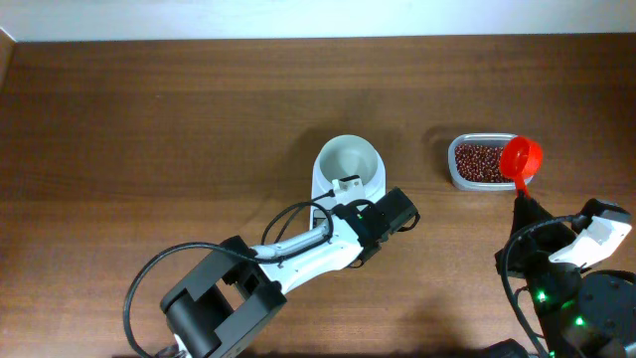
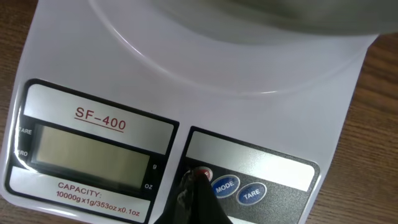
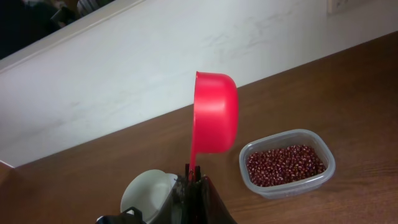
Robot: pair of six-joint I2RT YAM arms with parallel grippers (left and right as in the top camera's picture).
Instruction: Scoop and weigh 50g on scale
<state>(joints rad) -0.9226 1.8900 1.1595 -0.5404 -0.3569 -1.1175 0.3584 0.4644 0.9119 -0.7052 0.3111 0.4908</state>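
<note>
The white scale (image 1: pixel 336 187) stands mid-table with its round white bowl (image 1: pixel 349 159) on top. My left gripper (image 1: pixel 341 205) is shut, and in the left wrist view its tip (image 2: pixel 198 178) rests on the red button (image 2: pixel 206 173) beside the blue MODE and TARE buttons. The scale's display (image 2: pixel 87 152) is blank. My right gripper (image 3: pixel 194 177) is shut on the handle of the orange-red scoop (image 3: pixel 216 112), held tipped on its side above the table. No beans show in the scoop (image 1: pixel 521 159). The dark reddish beans (image 3: pixel 285 164) fill a clear tub (image 1: pixel 460 183) right of the scale.
The left arm (image 1: pixel 298 259) reaches in from the bottom left across the wooden table. The right arm's base (image 1: pixel 571 288) is at the bottom right corner. A pale wall runs along the table's far edge (image 3: pixel 124 130).
</note>
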